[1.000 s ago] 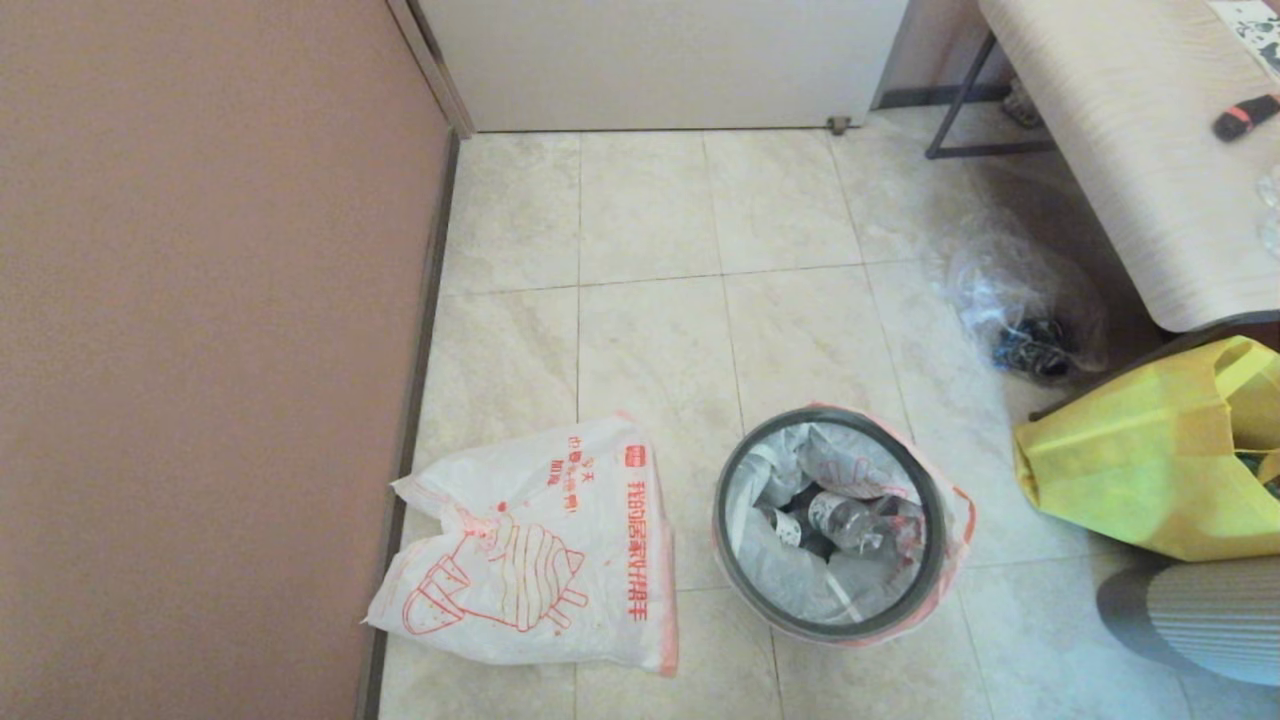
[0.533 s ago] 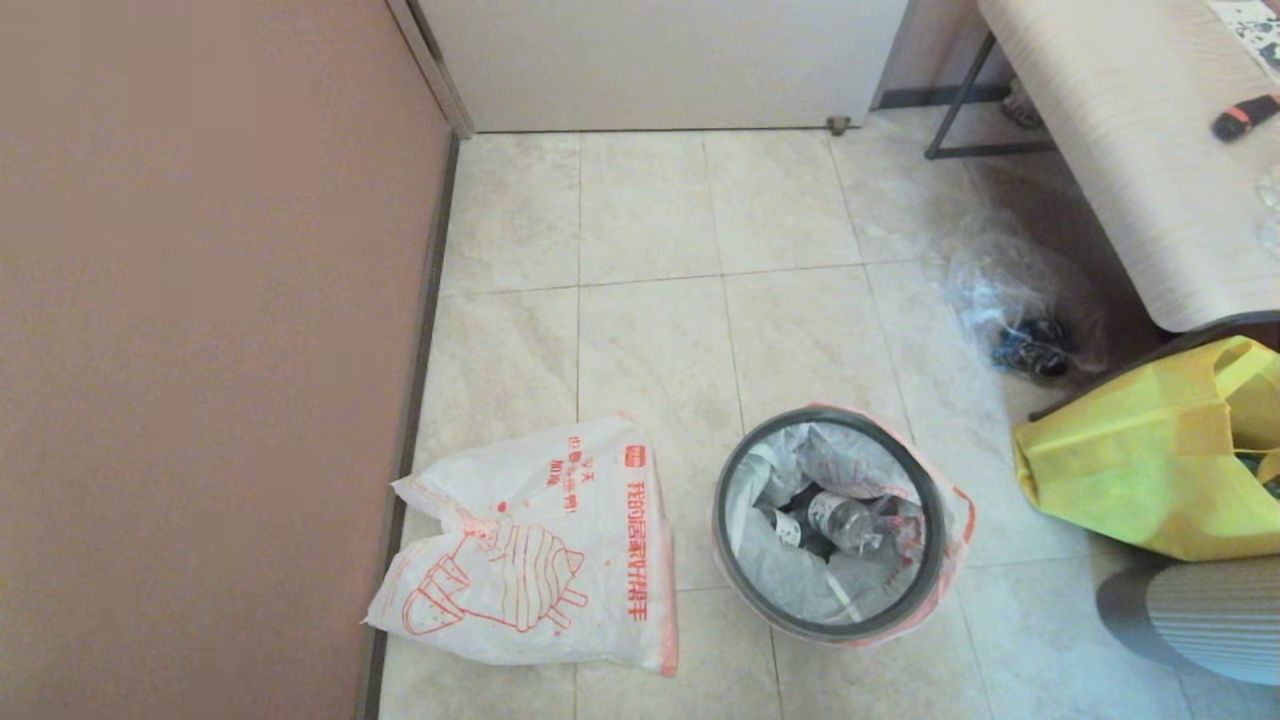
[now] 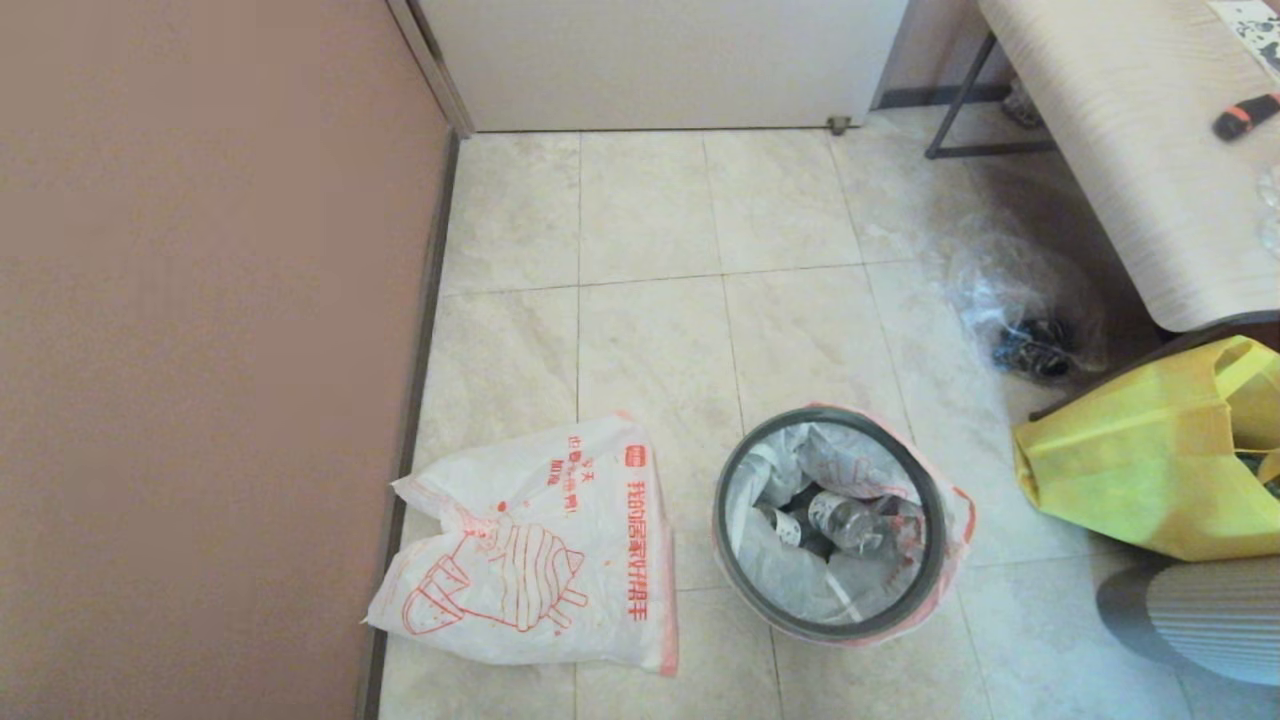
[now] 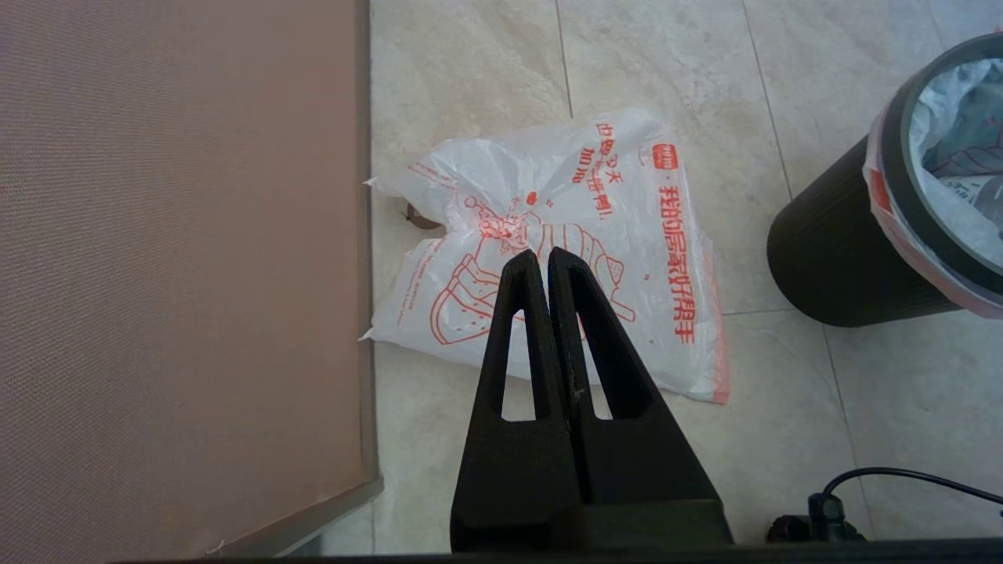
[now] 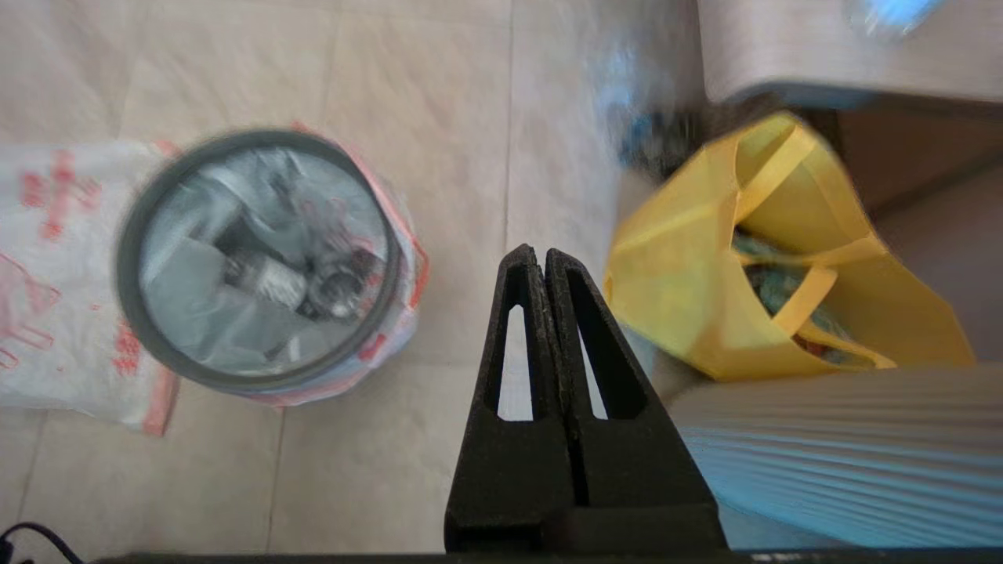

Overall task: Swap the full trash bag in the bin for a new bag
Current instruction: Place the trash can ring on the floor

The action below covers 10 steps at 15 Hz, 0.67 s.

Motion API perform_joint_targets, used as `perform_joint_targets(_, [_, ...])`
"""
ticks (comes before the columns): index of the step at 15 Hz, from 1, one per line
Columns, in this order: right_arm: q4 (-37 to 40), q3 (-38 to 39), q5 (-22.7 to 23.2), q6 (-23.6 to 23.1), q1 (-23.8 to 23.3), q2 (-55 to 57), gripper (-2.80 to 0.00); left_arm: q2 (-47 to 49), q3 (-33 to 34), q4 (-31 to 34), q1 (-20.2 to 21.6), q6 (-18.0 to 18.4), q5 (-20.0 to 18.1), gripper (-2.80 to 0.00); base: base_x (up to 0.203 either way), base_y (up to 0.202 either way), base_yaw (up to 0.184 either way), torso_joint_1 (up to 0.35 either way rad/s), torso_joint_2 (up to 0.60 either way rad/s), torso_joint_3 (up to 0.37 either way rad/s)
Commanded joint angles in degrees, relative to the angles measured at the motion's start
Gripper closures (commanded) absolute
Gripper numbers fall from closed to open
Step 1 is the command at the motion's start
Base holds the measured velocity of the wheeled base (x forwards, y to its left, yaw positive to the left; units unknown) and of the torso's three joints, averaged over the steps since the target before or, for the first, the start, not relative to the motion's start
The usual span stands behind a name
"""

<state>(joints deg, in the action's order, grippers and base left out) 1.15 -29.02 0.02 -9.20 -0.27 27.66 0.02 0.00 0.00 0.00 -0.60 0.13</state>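
With both my jaws closed and empty, the full trash bag could tear snagging under the bin hoop

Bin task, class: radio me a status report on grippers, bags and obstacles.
Left gripper shut, empty, above new bag. Right gripper shut, empty. Full trash bag in bin. Yellow tote beside bin.
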Motion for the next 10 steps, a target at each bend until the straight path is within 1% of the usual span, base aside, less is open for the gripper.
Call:
perform_joint_targets(1, [-0.1,-3.3,-0.5,-0.1,0.1,12.9,0.00,0.0,0.0,0.0,0.0,0.0,0.0,0.00,0.000,0.000,0.000,0.000,0.00,0.000])
perform_joint_targets(3, [-0.3,-6.2,-1.4,0.4,0.3,24.2,0.00,0.0,0.0,0.0,0.0,0.0,0.0,0.00,0.000,0.000,0.000,0.000,0.00,0.000])
perform_joint_targets(4, [-0.4,-7.6,-1.7,1.4,0.5,29.8,0.00,0.0,0.0,0.0,0.0,0.0,0.0,0.00,0.000,0.000,0.000,0.000,0.00,0.000])
perform_joint_targets(5, [-0.5,-9.2,-1.9,3.5,0.8,35.7,0.00,0.0,0.0,0.0,0.0,0.0,0.0,0.00,0.000,0.000,0.000,0.000,0.00,0.000])
perform_joint_targets(6, [-0.5,-10.8,-2.0,6.7,1.4,41.1,0.00,0.0,0.0,0.0,0.1,0.0,0.0,0.00,0.000,0.000,0.000,0.000,0.00,0.000])
perform_joint_targets(10, [-1.8,-16.3,-2.2,25.3,7.2,61.8,0.00,0.0,0.0,0.0,0.0,0.0,0.0,0.00,0.000,0.000,0.000,0.000,0.00,0.000])
